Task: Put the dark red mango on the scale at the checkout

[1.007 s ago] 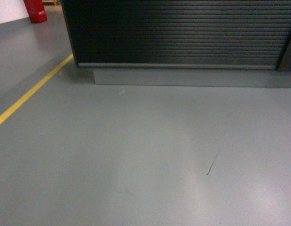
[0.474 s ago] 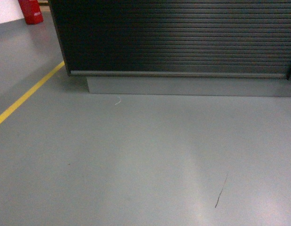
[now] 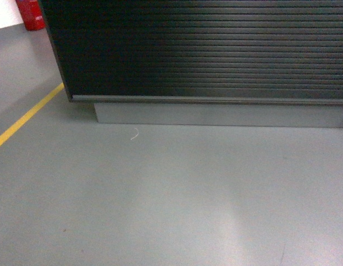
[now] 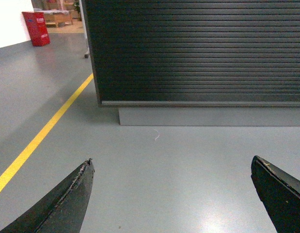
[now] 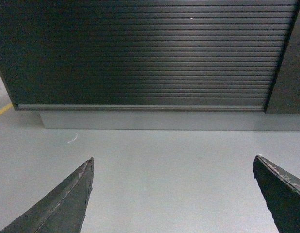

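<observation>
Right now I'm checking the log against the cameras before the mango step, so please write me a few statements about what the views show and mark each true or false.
1. The checkout has a horizontally ribbed dark front above a grey plinth. True.
2. The left gripper holds a mango. False: its fingers are spread wide with only bare floor between them.
3. A yellow line runs along the floor to the left of the counter. True.
4. The scale is visible on top of the counter. False: no view shows the countertop or a scale.
5. The right gripper is open and empty. True.
6. A blue bin stands in the far left corner. False: the object there is red.
</observation>
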Available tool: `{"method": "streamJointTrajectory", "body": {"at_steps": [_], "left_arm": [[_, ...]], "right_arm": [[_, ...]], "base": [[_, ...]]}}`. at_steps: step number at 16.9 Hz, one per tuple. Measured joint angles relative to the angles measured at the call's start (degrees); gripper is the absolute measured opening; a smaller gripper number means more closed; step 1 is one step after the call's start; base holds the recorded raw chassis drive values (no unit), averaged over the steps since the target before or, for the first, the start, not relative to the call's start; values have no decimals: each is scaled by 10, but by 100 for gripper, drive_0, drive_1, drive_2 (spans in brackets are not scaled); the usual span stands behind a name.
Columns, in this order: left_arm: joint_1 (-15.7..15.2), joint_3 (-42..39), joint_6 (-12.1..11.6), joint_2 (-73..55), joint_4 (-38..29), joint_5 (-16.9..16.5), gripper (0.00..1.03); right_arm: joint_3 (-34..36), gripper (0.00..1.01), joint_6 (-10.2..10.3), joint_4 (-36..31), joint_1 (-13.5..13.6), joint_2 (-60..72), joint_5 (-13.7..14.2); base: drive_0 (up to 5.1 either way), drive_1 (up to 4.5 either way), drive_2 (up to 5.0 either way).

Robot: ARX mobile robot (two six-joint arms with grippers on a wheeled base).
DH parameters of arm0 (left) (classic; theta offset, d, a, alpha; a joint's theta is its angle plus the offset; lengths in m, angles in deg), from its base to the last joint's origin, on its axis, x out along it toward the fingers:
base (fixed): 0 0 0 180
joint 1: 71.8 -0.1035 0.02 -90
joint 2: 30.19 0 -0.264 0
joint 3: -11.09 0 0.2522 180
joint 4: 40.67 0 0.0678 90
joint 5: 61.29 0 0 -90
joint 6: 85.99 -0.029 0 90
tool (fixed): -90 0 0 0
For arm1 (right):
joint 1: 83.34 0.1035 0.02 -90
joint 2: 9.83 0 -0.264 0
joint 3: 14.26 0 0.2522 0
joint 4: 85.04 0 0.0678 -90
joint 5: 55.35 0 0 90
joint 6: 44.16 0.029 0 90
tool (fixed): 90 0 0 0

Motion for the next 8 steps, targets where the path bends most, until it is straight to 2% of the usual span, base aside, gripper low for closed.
{"method": "streamJointTrajectory", "body": {"at_steps": [8], "left_arm": [[0,0,0,0,0,0,98]], "right_arm": [[0,98,0,-2,0,0,0]], "base": [[-4,414,-421]]}}
